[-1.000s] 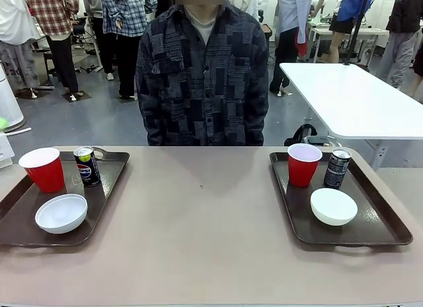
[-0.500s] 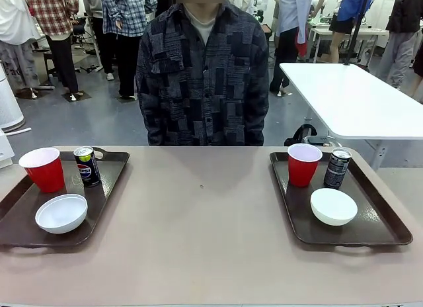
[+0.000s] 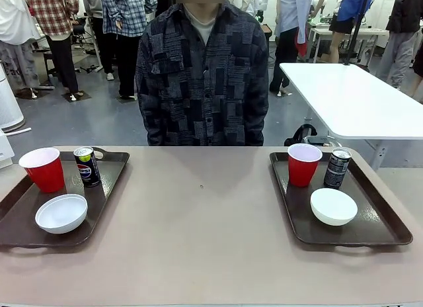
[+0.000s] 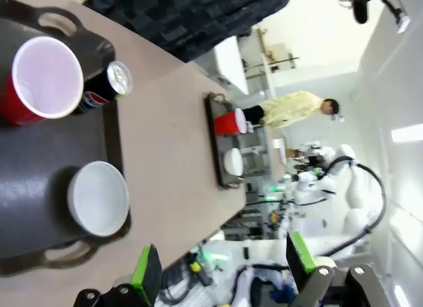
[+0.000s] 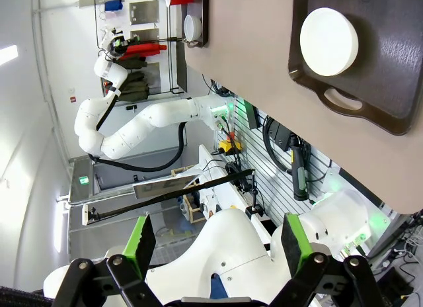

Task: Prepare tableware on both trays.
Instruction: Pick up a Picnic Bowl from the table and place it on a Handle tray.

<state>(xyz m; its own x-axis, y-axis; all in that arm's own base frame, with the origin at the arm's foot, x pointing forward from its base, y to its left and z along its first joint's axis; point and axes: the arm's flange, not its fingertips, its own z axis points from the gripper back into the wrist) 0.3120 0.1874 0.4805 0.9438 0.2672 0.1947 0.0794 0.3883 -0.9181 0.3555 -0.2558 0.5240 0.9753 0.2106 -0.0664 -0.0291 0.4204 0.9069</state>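
The left tray (image 3: pixel 99 201) carries a red cup (image 3: pixel 43 169), a Pepsi can (image 3: pixel 86 165) and a white bowl (image 3: pixel 61 213). On the right tray (image 3: pixel 377 221) stand a red cup (image 3: pixel 304 164) and a black-silver can (image 3: pixel 337 168), with a white bowl (image 3: pixel 334 206) in front. My left gripper (image 4: pixel 223 264) is open, off the table's edge below its tray (image 4: pixel 39 148), cup (image 4: pixel 39 79), can (image 4: pixel 106 88) and bowl (image 4: pixel 99 198). My right gripper (image 5: pixel 216 244) is open, well back from its tray (image 5: pixel 390 75) and bowl (image 5: pixel 329 42).
A person in a dark patterned shirt (image 3: pixel 201 75) stands at the table's far side, hands out of sight. The beige tabletop (image 3: pixel 201 221) stretches between the trays. A white table (image 3: pixel 357 95) stands behind at the right. Clothed mannequins stand in the background.
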